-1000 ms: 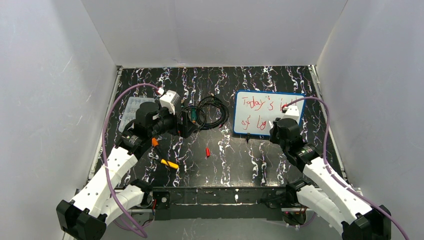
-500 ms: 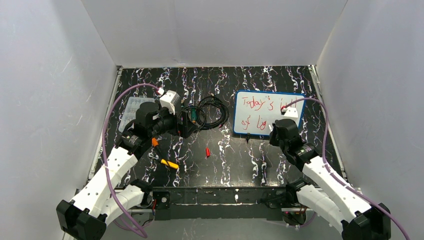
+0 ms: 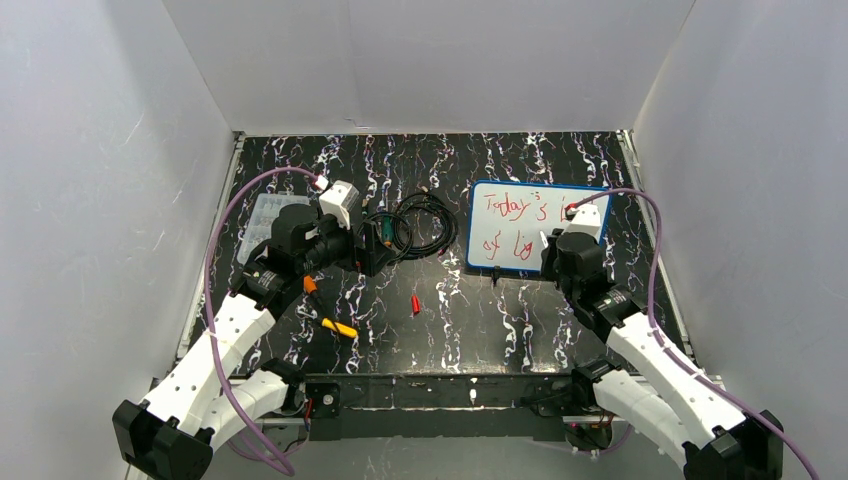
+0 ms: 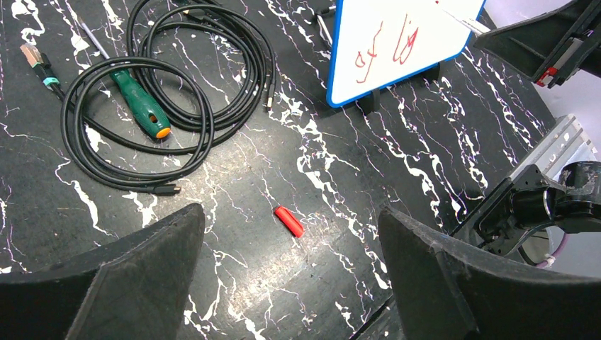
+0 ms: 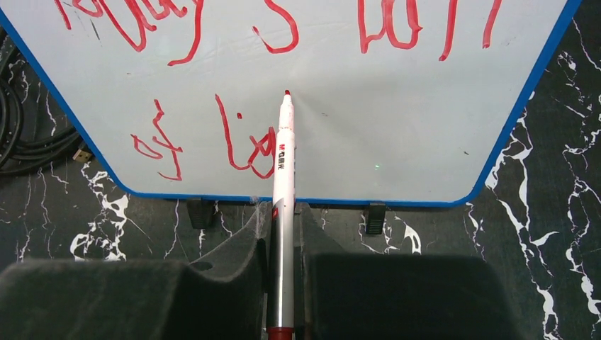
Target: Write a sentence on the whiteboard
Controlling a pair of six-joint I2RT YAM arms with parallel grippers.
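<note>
The whiteboard (image 3: 528, 228), blue-framed on black feet, stands at the right of the table. The sentence (image 3: 505, 205) is red lettering in two lines: "Today's" and more above, "of" and a few letters (image 5: 244, 152) below. My right gripper (image 5: 282, 212) is shut on a white and silver red marker (image 5: 283, 163). The marker's red tip points at the whiteboard (image 5: 404, 120) between the two lines, just above the last lower letters. My left gripper (image 4: 290, 211) hangs open over the table left of the whiteboard (image 4: 404, 64), with a red cap (image 4: 289, 221) lying below its jaws.
A black cable coil (image 3: 420, 225) with a green-handled screwdriver (image 4: 142, 106) lies left of the board. A clear plastic box (image 3: 268, 222) sits at the far left. Orange (image 3: 311, 285) and yellow (image 3: 338, 327) tools lie near the left arm. The red cap (image 3: 415, 303) lies mid-table.
My right gripper has shifted a little over the board with the marker, first left, then toward the far side. The left arm has not moved.
</note>
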